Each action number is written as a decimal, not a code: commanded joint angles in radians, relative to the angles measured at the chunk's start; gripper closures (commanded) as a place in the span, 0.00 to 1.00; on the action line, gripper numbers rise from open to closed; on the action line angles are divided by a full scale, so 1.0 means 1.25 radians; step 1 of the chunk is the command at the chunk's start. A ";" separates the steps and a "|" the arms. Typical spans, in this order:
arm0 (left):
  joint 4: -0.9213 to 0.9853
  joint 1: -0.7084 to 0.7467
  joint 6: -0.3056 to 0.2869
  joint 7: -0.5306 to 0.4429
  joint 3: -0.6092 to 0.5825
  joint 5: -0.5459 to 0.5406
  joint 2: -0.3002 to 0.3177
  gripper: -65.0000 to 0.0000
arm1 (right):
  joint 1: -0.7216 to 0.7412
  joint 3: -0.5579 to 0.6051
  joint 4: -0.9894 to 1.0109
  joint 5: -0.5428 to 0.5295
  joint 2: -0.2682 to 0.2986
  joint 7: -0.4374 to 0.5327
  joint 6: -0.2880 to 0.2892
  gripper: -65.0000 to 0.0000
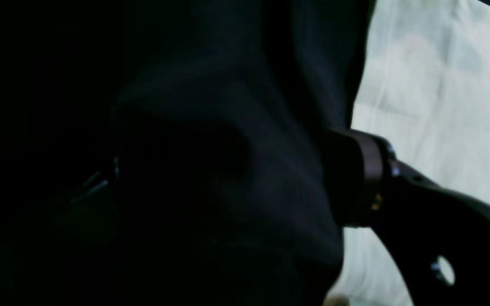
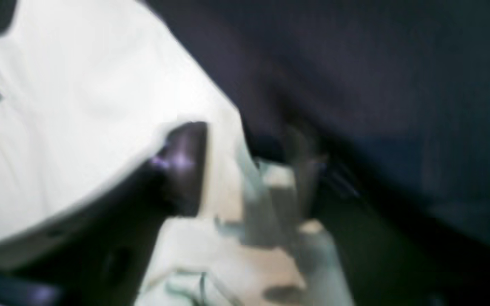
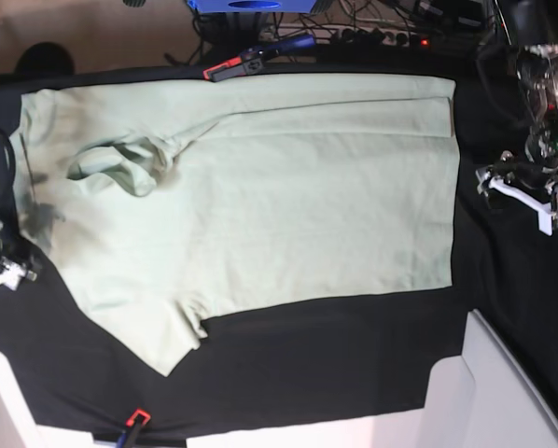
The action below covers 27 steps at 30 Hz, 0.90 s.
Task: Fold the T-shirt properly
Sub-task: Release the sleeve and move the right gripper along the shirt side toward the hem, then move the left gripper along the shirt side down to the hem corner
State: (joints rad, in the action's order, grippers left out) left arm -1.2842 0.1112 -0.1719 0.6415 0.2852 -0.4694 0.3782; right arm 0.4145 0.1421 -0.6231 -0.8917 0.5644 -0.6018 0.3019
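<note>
In the left wrist view the left gripper (image 1: 245, 187) hangs over the black table cloth (image 1: 228, 106), jaws spread wide with nothing between them; the T-shirt (image 1: 440, 106) lies just past its outer finger (image 1: 355, 178). In the right wrist view, badly blurred, the right gripper (image 2: 245, 170) sits right at the shirt's edge, pale cloth under and beside one dark finger (image 2: 185, 165); whether the jaws grip, or how far apart they stand, I cannot tell. In the base view the shirt is spread flat across the table cloth, one sleeve already folded over the body near the collar, the other sleeve (image 3: 167, 341) sticking out; the right gripper is at the collar end, the left gripper off the hem end, apart from the cloth. To fold well, both hands should probably pinch matching edges and carry them across together, keeping the cloth taut. Clamps (image 3: 232, 65) pin the table cloth; cables (image 3: 372, 33) crowd the far side.
</note>
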 commanded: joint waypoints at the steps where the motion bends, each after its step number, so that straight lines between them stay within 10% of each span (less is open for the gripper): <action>1: 0.026 -0.027 0.004 -0.013 0.000 0.002 0.025 0.13 | 0.047 0.017 0.029 -0.010 0.017 0.035 0.030 0.36; 7: 0.126 -0.120 0.004 -0.013 -0.083 0.002 0.056 0.13 | 0.158 0.148 0.268 -0.010 -0.013 0.170 0.135 0.07; 27: 0.145 -0.167 0.004 -0.012 -0.138 0.001 0.036 0.13 | 0.176 0.260 0.320 -0.010 -0.105 0.265 0.149 0.12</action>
State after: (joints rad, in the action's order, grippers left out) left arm -1.0866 -0.0803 -0.1581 0.6430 0.1051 -0.4641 0.4053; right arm 0.6037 0.4683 -0.2173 -0.8978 0.4126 -0.2882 0.4858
